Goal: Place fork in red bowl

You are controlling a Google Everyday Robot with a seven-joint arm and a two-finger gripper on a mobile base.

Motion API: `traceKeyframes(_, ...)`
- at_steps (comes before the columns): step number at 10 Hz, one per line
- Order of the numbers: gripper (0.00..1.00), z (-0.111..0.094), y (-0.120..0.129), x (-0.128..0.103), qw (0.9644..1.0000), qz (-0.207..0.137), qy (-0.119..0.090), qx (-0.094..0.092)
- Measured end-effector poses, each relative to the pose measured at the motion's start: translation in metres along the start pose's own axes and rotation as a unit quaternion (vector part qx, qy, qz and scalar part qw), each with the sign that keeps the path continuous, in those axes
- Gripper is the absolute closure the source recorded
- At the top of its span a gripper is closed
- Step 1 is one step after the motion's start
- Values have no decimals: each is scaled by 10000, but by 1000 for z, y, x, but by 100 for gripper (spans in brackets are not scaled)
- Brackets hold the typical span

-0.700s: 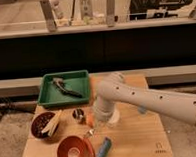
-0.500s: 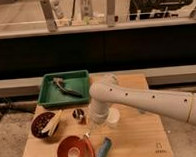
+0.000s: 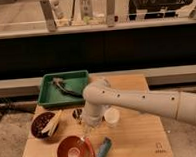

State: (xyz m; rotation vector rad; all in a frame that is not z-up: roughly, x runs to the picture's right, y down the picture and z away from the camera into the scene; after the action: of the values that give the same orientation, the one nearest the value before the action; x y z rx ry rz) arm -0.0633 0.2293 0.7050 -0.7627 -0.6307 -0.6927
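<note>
found the tool (image 3: 89, 124) pointing down at the end of the white arm (image 3: 143, 103), low over the table (image 3: 140, 140), just above and right of the red bowl (image 3: 72, 150); could not tell whether apart, together or clamped on anything; saw the red bowl at the table's front edge, left of centre, coppery inside; made out a thin pale streak, perhaps the fork (image 3: 87, 141), at that bowl's right rim beneath the tool, too blurred to call held or resting; noted a blue object (image 3: 103, 149) lying just right of it; noted a white cup (image 3: 112, 117) beside the arm and a small metal cup (image 3: 77, 113) on the arm's other side; saw a dark bowl (image 3: 42, 127) holding pale sticks (image 3: 54, 123) at the left; saw a green tray (image 3: 47, 93) behind, with a dark item (image 3: 64, 86) inside.
</note>
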Motion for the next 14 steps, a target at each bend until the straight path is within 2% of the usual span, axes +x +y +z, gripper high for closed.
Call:
traceKeyframes(7,97,26,-11,-16,9992,-315,136,-194)
traceKeyframes(10,97,31,-11,-24,9975,-467,477,-231)
traceKeyframes(14,97,39,-15,-32,9960,-605,593,-298)
